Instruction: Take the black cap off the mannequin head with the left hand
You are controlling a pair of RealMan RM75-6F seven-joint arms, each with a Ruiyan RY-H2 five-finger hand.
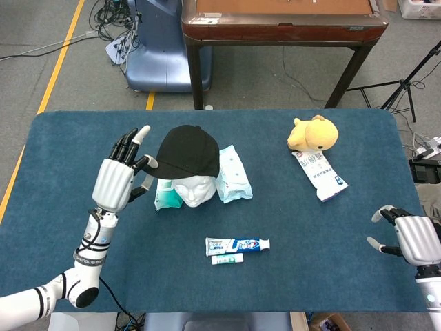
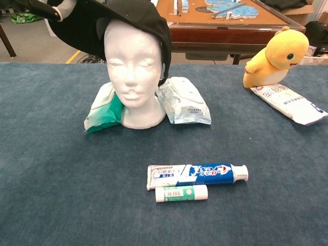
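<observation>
The black cap (image 1: 185, 152) sits tilted on the white mannequin head (image 1: 192, 192), its brim raised off the face; in the chest view the cap (image 2: 134, 20) is lifted at the front above the mannequin head (image 2: 134, 61). My left hand (image 1: 118, 181) is just left of the head and pinches the brim edge between thumb and a finger, the other fingers spread upward. Only its fingertips (image 2: 60, 9) show at the top left of the chest view. My right hand (image 1: 412, 238) hovers above the table's front right corner, fingers apart and holding nothing.
Two wet-wipe packs (image 1: 232, 176) flank the mannequin head. A toothpaste tube (image 1: 237, 245) and a small tube (image 1: 227, 259) lie in front of it. A yellow plush duck (image 1: 313, 134) and a white packet (image 1: 319, 174) sit at the back right. A wooden table (image 1: 282, 24) stands behind.
</observation>
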